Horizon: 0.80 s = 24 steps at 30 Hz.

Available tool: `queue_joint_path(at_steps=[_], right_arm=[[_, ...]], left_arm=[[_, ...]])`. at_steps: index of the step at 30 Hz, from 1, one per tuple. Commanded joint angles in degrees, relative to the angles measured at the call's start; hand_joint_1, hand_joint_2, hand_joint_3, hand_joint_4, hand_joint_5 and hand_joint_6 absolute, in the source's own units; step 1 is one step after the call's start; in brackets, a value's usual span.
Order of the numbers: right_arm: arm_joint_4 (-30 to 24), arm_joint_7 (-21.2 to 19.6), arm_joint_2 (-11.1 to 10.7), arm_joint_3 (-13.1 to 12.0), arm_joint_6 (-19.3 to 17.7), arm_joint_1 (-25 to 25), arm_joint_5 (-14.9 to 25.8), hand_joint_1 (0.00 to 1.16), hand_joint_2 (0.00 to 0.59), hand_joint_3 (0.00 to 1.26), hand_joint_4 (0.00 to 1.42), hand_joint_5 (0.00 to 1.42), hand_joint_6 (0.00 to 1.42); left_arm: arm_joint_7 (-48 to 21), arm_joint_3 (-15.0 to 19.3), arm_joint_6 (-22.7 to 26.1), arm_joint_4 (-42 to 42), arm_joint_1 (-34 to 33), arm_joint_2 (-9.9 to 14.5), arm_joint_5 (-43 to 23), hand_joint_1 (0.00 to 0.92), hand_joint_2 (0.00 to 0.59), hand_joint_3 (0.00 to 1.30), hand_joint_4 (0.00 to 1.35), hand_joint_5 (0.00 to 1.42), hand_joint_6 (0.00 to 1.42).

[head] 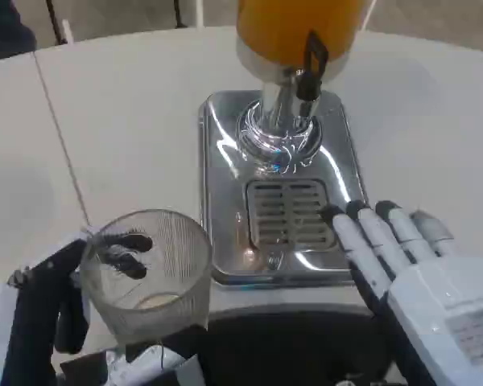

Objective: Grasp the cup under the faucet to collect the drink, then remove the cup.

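A clear ribbed plastic cup (149, 269) stands upright at the lower left, held by my left hand (60, 310), whose dark fingers wrap around its far side and show through the wall. The cup is empty. The drink dispenser's orange tank (294, 24) rises at the top, with a black faucet lever (312, 64) over the slotted drip grille (286, 211) of the shiny steel base (225, 145). The cup sits left of and nearer than the base, not under the faucet. My right hand (419, 281) hovers at the base's right front corner, fingers extended, holding nothing.
The white round table (121, 104) spreads around the dispenser, with a seam line running down its left part. A dark shape sits past the table's far left edge (4, 28). My own dark body parts fill the bottom edge.
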Motion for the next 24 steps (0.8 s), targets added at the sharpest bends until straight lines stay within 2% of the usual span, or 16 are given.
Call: queue_joint_path(at_steps=[1, 7, 14, 20, 24], right_arm=[[-0.53, -0.7, 0.0, -0.67, -0.73, 1.27, -0.49, 0.74, 0.323, 0.0, 0.0, 0.0, 0.03], [-0.57, -0.94, 0.5, -1.35, -0.74, 2.16, -0.01, 0.74, 0.324, 0.0, 0.0, 0.0, 0.03], [-0.21, -1.3, 3.92, -0.96, 0.75, 3.09, 0.51, 0.74, 0.331, 0.0, 0.0, 0.0, 0.03], [1.07, -0.93, 4.92, -0.61, 1.16, 2.75, -0.95, 0.75, 0.335, 0.0, 0.0, 0.0, 0.03], [1.13, -1.21, 5.67, -0.55, 1.71, 3.1, -0.81, 0.75, 0.336, 0.0, 0.0, 0.0, 0.03]], left_arm=[[0.69, -0.49, -2.59, -0.72, -0.03, -0.09, 1.68, 0.555, 0.034, 1.14, 1.24, 1.42, 1.42], [0.92, -1.16, -2.14, -0.17, -0.83, -0.67, 2.49, 0.555, 0.035, 1.14, 1.24, 1.42, 1.42], [1.72, -2.6, -0.54, 2.79, -4.81, -2.12, 4.83, 0.555, 0.035, 1.14, 1.24, 1.42, 1.42], [4.85, -6.81, 0.91, 12.29, -14.19, -5.29, 7.75, 0.556, 0.036, 1.14, 1.24, 1.42, 1.42], [7.07, -8.63, 1.37, 17.9, -19.66, -5.62, 9.26, 0.561, 0.038, 1.14, 1.25, 1.42, 1.42]])
